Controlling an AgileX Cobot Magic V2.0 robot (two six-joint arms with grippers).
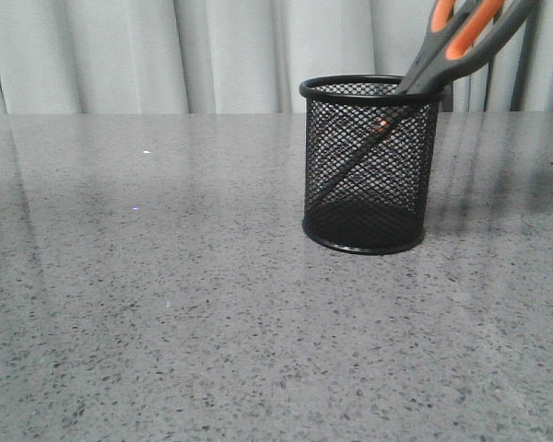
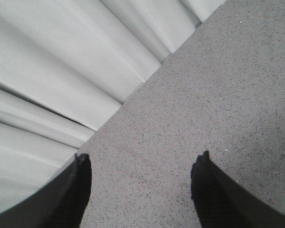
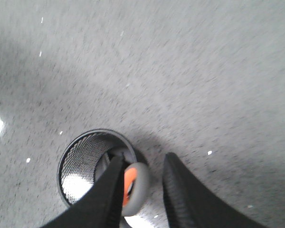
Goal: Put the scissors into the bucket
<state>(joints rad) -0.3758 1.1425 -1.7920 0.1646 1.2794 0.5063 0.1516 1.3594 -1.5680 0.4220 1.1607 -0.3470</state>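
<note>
The black mesh bucket (image 1: 350, 89) stands upright on the grey table, right of centre. The scissors (image 1: 461, 41) stand blades-down inside it, leaning on its right rim. Their grey, orange-lined handles stick out to the upper right, past the top of the front view. In the right wrist view my right gripper (image 3: 143, 159) is above the bucket (image 3: 85, 137). Its jaws are apart and empty, with a scissors handle loop (image 3: 137, 185) beyond the fingertips. My left gripper (image 2: 143, 156) is open and empty over bare table.
A grey speckled table (image 1: 166, 304) fills the front view, with pale curtains (image 1: 166, 55) behind its far edge. The left wrist view shows the table edge (image 2: 133, 95) running along the curtains.
</note>
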